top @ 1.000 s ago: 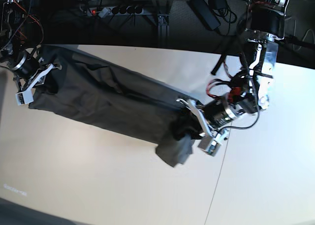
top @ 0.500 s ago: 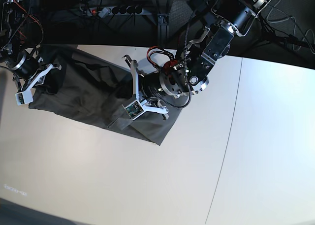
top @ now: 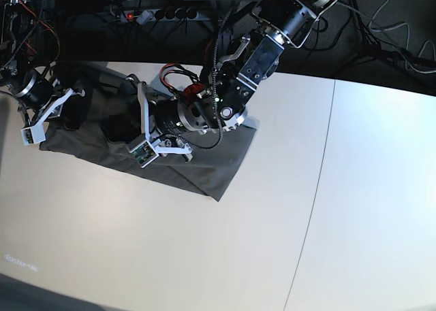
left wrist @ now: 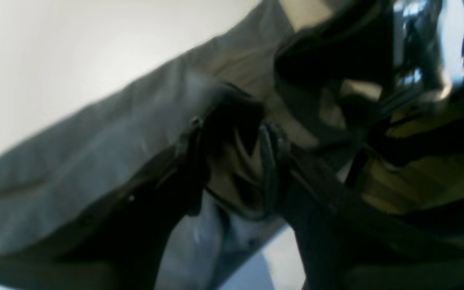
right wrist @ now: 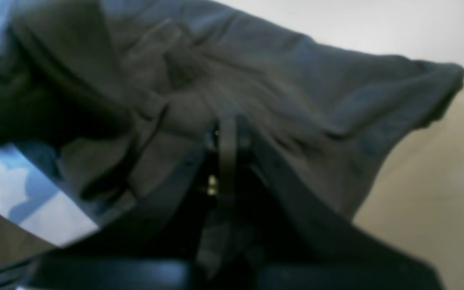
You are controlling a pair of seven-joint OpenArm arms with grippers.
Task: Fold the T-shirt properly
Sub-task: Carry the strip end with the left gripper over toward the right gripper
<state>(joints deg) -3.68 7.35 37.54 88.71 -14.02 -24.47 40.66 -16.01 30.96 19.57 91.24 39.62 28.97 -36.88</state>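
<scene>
1 pale table (top: pixel 354 209) forms the work surface and fills most of the base view. 1 dark grey-olive T-shirt (top: pixel 218 161) lies on the table as a long, wrinkled band. In the base view it runs from near the left edge to the middle, sloping slightly downward to the right. Its surface is raised in folds between the 2 grippers.

The left arm (top: pixel 262 56) enters at the top of the base view. It slants down and toward the view's left, across the T-shirt, with its wrist low over the cloth. The right arm (top: pixel 19 59) stands at the view's left edge. Its wrist is low, and its end is angled down toward the view's right, at the far left portion of the T-shirt.

Left gripper (left wrist: pixel 234 137): open. Its 2 fingers stand apart, with dark cloth visible between and beyond them; grip on the cloth cannot be confirmed. Right gripper (right wrist: pixel 232 125): closed. Its 2 fingers are together over the T-shirt; whether cloth is pinched between the tips cannot be determined.

1 red cable (top: pixel 164 73) loops beside the left wrist. 1 small white mark (top: pixel 21 263) is located on the table, toward the lower left of the base view.
</scene>
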